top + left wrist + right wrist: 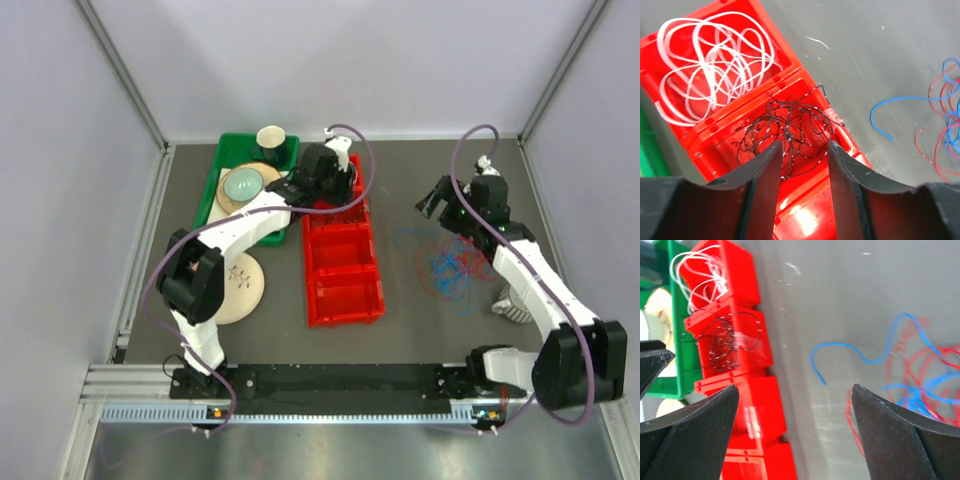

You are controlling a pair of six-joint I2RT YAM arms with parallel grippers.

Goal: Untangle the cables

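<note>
Red bin row [345, 296]: one white cable [715, 85], one black cable [789, 134] inside; red-blue tangle [450, 266] beside it. Your two grippers — left gripper [804, 147] partly open, right gripper [794, 388] open — are empty.

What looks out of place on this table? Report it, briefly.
A loop of the black cable spills over the rim of its red bin, toward the table. The red and blue cables lie in a tangled heap on the table.

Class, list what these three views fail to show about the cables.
- Top view: the left hand covers the far bins' insides.
- Left wrist: the red-blue tangle runs off the right edge.
- Right wrist: the tangle is blurred and partly behind a finger.
- Top view: strands too thin to count.
</note>
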